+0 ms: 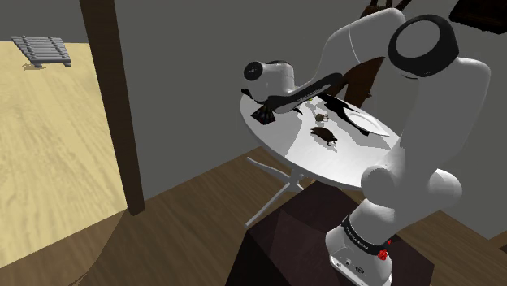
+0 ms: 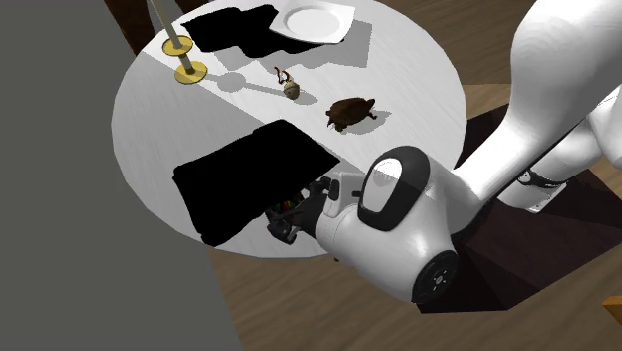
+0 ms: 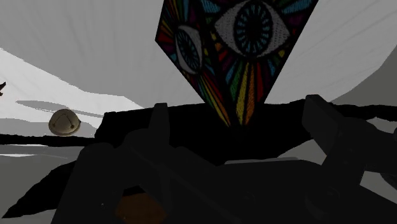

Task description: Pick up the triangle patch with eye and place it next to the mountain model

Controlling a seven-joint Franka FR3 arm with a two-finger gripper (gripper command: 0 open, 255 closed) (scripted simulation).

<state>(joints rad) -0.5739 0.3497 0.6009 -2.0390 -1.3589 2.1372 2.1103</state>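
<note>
**A:** What's the setting?

**B:** A round white table (image 2: 419,70) on a wood floor, with a grey wall alongside.

**A:** And the patch?

**B:** The patch (image 3: 245,51) is at the table's rim, in deep shadow. Its narrow tip points in between the fingers. The gripper (image 3: 242,111) is spread wide and neither finger touches the patch, so nothing is gripped. It's dim there, but it stands up as a solid pyramid.

**A:** Where should it go?

**B:** Beside the mountain model (image 2: 349,112), a brown lump mid-table, well apart from here. A beige ball (image 2: 291,88) sits near it.

**A:** Risks?

**B:** If the fingers close on that thin tip alone, the patch could swivel or slip out. A nudge instead of a pinch could push it off the rim. A careless set-down could send the ball rolling.

**A:** Any lettering?

**B:** None that I can read, just eyes and rainbow rays.
</note>
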